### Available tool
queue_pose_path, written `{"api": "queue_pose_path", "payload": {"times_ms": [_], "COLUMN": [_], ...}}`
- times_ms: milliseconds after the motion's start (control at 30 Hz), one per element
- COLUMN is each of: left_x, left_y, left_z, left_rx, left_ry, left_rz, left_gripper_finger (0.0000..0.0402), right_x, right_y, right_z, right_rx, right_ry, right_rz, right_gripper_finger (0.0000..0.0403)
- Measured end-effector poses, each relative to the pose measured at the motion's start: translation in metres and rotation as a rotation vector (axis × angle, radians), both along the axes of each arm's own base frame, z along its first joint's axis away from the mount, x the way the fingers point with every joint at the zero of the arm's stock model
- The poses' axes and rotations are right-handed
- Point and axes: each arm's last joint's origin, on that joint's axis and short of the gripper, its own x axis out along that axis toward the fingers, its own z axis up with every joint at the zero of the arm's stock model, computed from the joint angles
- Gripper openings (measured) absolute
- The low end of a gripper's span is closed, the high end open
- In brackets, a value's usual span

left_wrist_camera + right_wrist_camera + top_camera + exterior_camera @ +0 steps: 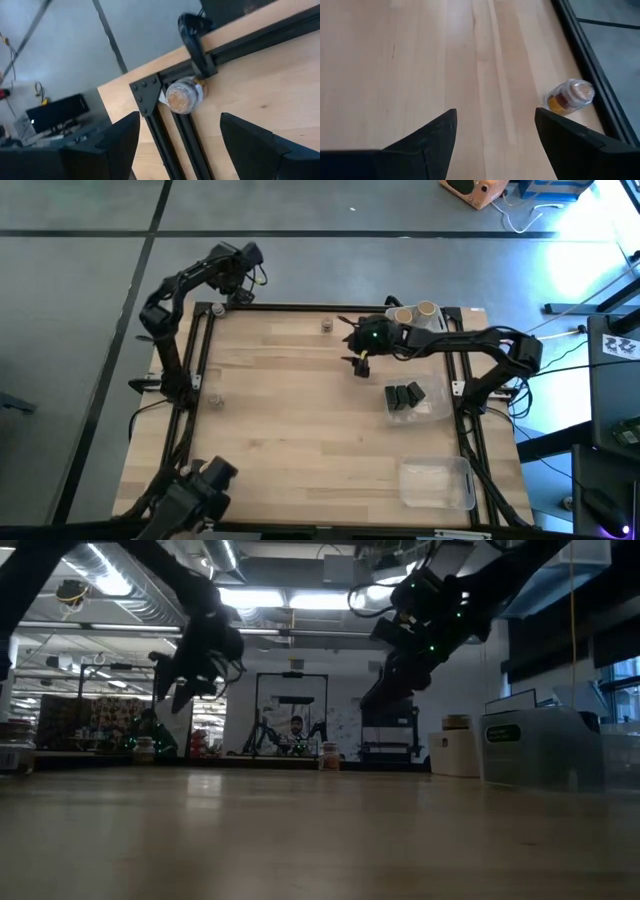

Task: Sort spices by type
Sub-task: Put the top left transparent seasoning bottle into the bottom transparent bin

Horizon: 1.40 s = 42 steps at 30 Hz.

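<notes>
My left gripper [180, 142] hangs open above a round clear jar [184, 96] in the table's [300, 420] far-left corner. My right gripper [495, 137], open, faces another glass jar [568, 96] by the far rail.

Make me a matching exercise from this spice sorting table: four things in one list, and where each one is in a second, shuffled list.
Things:
1. tan-topped jars
2. dark grey blocks
3. lone jar
4. left end effector

Places:
A. open, over the far left corner
B. in the side tray, by the right edge
C. in the corner tray, at the far right corner
D. alone on the bare table, by the middle of the far edge

Pairs: 1-C, 2-B, 3-D, 4-A
</notes>
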Motion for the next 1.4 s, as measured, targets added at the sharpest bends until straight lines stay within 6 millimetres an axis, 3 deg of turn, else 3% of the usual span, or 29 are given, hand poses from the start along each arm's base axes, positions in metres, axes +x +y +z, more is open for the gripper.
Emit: {"api": "queue_pose_path", "payload": {"times_ms": [200,733,1400], "left_x": [-0.003,-0.017,-0.019], "left_y": [0.003,0.000,0.005], "left_z": [-0.019,-0.055,-0.059], "left_rx": [-0.049,-0.090,-0.071], "left_ry": [0.009,0.021,0.001], "left_rz": [0.020,0.044,0.030], "left_gripper_finger": [0.0260,0.0260,0.0260], "right_x": [0.005,0.006,0.006], "right_y": [-0.002,-0.002,-0.002], "right_z": [-0.011,-0.009,-0.009], "right_rx": [0.006,0.002,0.022], "right_ry": [0.016,-0.010,-0.015], "right_rz": [0.001,-0.004,-0.020], "right_gripper_finger": [0.0269,0.0269,0.0269]}}
